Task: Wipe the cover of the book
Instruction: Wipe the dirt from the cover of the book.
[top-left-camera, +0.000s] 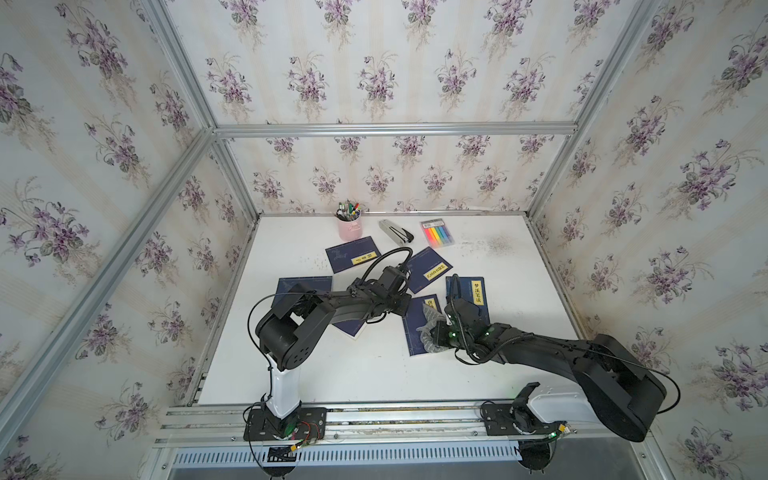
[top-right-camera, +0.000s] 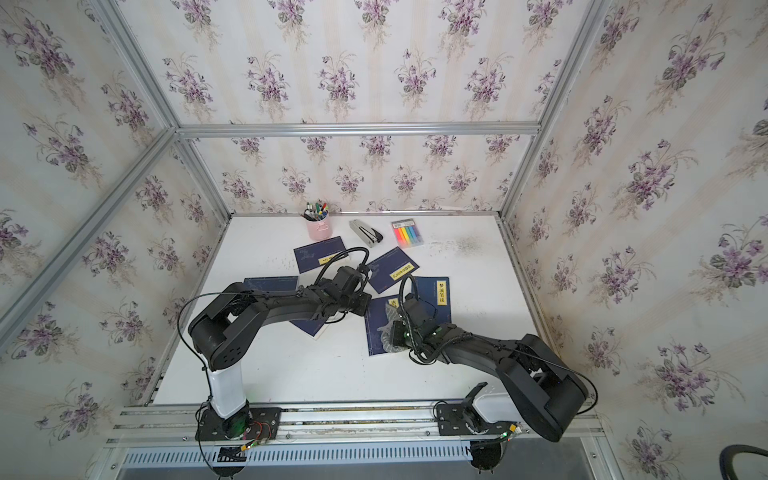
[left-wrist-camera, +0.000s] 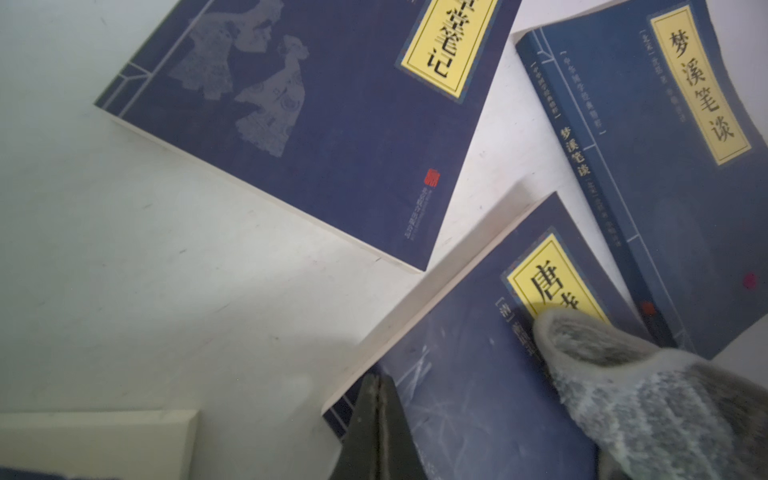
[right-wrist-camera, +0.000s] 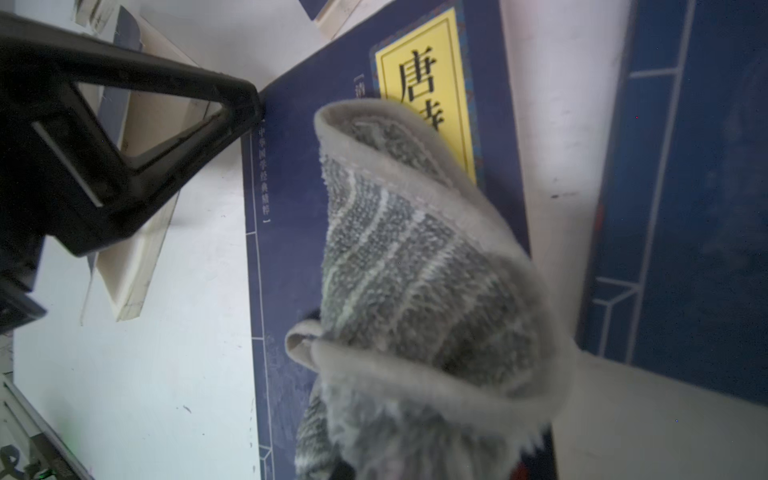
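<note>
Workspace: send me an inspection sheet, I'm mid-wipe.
Surface: white table, dark specks towards the far right corner.
Job's things: blue book lies flat; grey cloth rests on its cover, over part of the yellow title label.
Clutter: five other blue books, pink pen cup, stapler, highlighter pack.
Grippers: left gripper shut, tips at the book's corner; right gripper shut on the grey cloth.
Cables: black cable loops above each wrist.
Surroundings: floral wallpaper walls, aluminium frame.

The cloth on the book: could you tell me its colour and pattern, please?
The cloth is grey with thin pale stripes, lighter hem; right wrist view.
</note>
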